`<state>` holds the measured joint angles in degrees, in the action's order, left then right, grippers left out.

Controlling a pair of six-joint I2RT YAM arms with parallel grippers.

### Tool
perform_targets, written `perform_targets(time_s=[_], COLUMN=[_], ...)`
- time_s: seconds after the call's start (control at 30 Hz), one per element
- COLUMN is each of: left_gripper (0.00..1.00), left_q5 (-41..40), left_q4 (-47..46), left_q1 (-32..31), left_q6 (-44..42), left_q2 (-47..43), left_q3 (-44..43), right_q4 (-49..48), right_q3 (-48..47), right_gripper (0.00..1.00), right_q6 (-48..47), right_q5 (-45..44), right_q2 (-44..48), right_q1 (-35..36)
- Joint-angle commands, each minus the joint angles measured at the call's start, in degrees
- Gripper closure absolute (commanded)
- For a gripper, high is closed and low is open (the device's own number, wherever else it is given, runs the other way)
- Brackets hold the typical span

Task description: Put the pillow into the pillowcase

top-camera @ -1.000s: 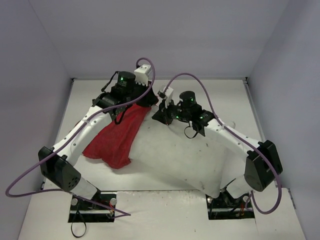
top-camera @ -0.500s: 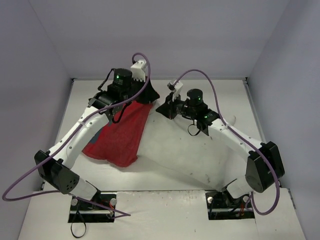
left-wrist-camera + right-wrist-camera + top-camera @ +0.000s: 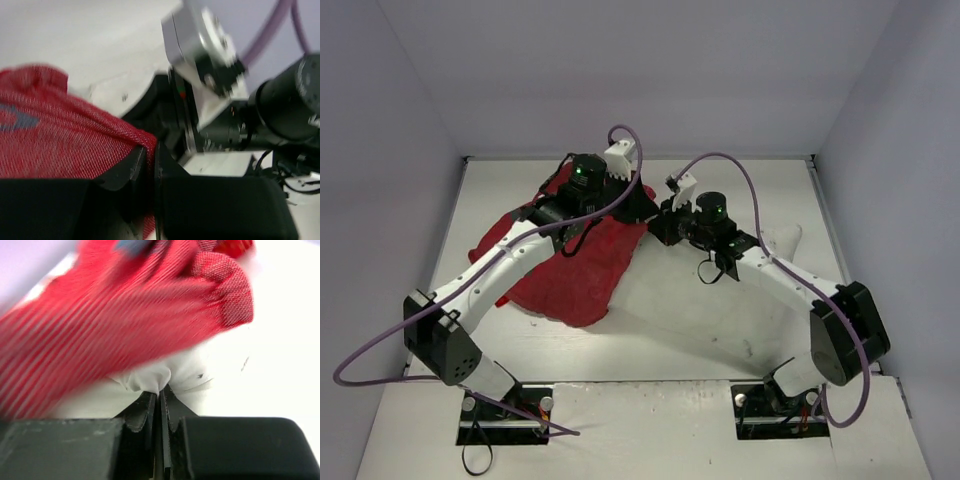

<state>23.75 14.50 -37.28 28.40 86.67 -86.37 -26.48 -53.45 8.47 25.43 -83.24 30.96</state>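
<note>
The red pillowcase lies spread at the left-centre of the table, reverse side up. My left gripper is shut on its edge, pinching the red weave. The white pillow lies to the right of it, partly under the red cloth. My right gripper is shut on a bunched corner of the pillow, with the red pillowcase draped just above that corner. The two grippers sit close together at the table's far middle.
The white table is walled by pale panels at the back and sides. Purple cables loop over both arms. The right arm's wrist shows close in the left wrist view.
My left gripper has moved right and a little nearer, pulling the pillowcase wider over the pillow's left end. My right gripper has shifted slightly right and nearer, still holding the pillow corner.
</note>
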Motion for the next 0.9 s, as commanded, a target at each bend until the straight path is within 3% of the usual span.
perform_targets(time_s=[0.0, 0.03, 0.07, 0.17, 0.2, 0.23, 0.27, 0.3, 0.47, 0.6, 0.87], left_gripper=[0.98, 0.9, 0.74, 0.53, 0.4, 0.37, 0.34, 0.31, 0.31, 0.31, 0.31], left_q5=[3.81, 1.76, 0.09, -15.5, -18.71, -21.87, -27.73, -30.14, -34.38, -36.13, -44.57], left_q4=[-3.18, -0.55, 1.04, 6.76, 7.55, 7.99, 8.08, 8.26, 10.37, 10.37, 10.9], left_q1=[-3.07, -2.37, -1.84, -1.22, -1.22, -1.22, -1.31, -1.39, -4.29, -9.21, -12.82], left_q6=[-0.71, -2.98, -3.79, -7.21, -7.57, -8.53, -8.8, -8.89, -7.32, -4.77, -2.91], left_q2=[-3.0, -2.57, -2.48, -3.79, -4.75, -6.85, -7.91, -9.05, -13.98, -14.69, -13.2], left_q3=[1.99, 2.25, 1.73, -0.02, -0.29, 0.06, 0.58, 2.07, 9.17, 13.41, 19.74], right_q4=[-7.01, -6.92, -6.83, -5.6, -5.08, -3.68, -2.88, -1.4, 5.62, 11.25, 18.57], right_q3=[-0.78, -0.86, -1.04, -2.0, -2.18, -2.79, -3.15, -3.41, -5.43, -5.88, 0.7], right_gripper=[1.0, 1.0, 1.0, 1.0, 0.94, 0.75, 0.66, 0.51, 0.17, 0.09, 0.07], right_q6=[3.39, 4.09, 4.53, 3.84, 3.14, 2.44, 0.95, 0.5, -4.5, -7.84, -11.02], right_q5=[-8.81, -9.17, -9.61, -9.96, -9.96, -10.14, -10.66, -10.84, -12.07, -10.41, -0.91], right_q2=[-2.71, -2.98, -3.24, -2.8, -2.45, -2.19, -1.49, -0.96, 4.13, 8.26, 14.51], right_q1=[-1.07, -1.25, -1.51, -1.69, -1.69, -1.69, -1.69, -1.78, -2.13, -2.13, -1.08])
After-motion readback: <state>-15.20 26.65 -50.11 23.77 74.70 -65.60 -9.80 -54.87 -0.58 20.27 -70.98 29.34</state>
